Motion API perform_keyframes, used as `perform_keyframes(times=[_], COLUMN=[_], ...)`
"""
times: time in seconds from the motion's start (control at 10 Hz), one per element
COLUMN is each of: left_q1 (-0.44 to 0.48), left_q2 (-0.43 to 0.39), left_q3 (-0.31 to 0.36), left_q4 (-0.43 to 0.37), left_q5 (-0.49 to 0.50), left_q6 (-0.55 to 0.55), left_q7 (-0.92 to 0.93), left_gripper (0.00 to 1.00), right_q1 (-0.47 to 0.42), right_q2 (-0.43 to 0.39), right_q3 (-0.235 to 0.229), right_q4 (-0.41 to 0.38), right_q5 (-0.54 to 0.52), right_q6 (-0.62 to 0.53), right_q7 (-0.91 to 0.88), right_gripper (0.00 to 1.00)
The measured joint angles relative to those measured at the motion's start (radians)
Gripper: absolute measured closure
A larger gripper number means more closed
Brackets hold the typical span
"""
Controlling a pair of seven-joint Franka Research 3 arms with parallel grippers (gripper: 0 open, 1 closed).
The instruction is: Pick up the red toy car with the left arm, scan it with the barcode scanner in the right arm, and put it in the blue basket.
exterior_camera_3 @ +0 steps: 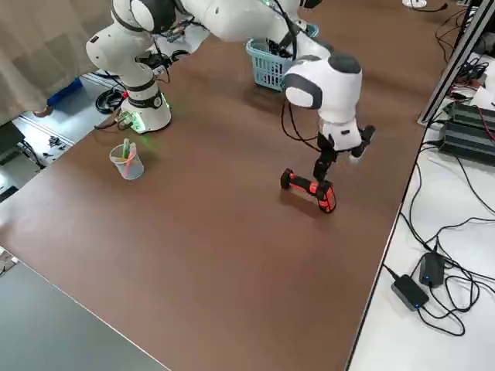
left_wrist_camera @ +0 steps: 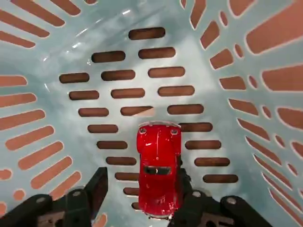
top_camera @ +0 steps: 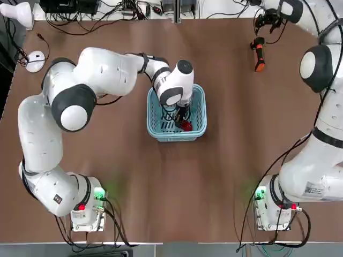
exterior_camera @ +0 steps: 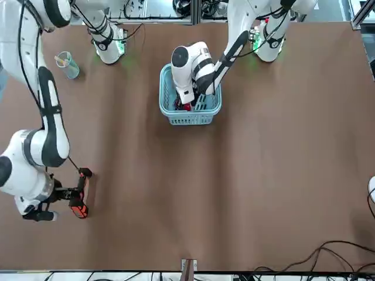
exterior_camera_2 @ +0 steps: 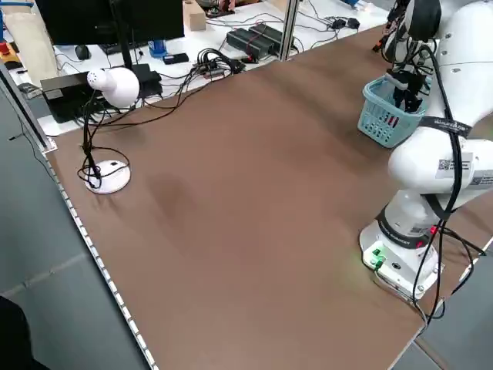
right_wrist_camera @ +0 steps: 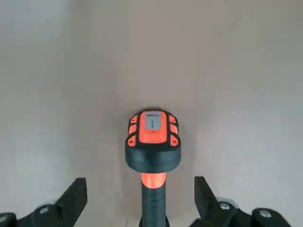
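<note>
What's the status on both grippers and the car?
Left gripper: open, inside blue basket. Red car: in basket. Right gripper: open above scanner.

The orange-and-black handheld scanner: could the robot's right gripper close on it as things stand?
No, it must first come down: the right gripper stands open, the scanner's handle on the table below its fingers, nothing visibly blocking them.

Glossy red toy car [top_camera: 186, 126]: partly hidden under the left black two-finger hand [top_camera: 183, 116] in top view | light blue slotted plastic basket [left_wrist_camera: 142, 75]: rim cut off in left wrist view | black-and-orange barcode scanner [right_wrist_camera: 153, 127]: display text too small to read, grip end cut off in right wrist view | jointed white right arm [top_camera: 333, 118]: cut off by top view's edge
</note>
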State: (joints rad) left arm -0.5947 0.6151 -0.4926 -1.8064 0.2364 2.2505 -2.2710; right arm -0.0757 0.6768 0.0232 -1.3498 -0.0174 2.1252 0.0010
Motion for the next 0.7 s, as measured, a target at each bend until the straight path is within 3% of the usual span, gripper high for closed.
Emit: perform_keyframes(times=[0.4,0.7], left_q1=[-0.003,0.013], left_q2=[-0.063,-0.237], left_q3=[-0.008,-0.004], left_q4=[0.023,0.049], left_q5=[0.000,-0.016], left_q6=[-0.081,-0.214], left_q7=[0.000,0.000], left_gripper=[0.33,0.30], right_q1=[0.000,0.009], right_q2=[-0.186,-0.323], right_q3=[-0.001,0.003], right_q4=[0.009,0.009], right_q5=[0.000,0.000], right_q6=[-0.235,-0.389], right_q7=[0.000,0.000], right_gripper=[0.00,0.00])
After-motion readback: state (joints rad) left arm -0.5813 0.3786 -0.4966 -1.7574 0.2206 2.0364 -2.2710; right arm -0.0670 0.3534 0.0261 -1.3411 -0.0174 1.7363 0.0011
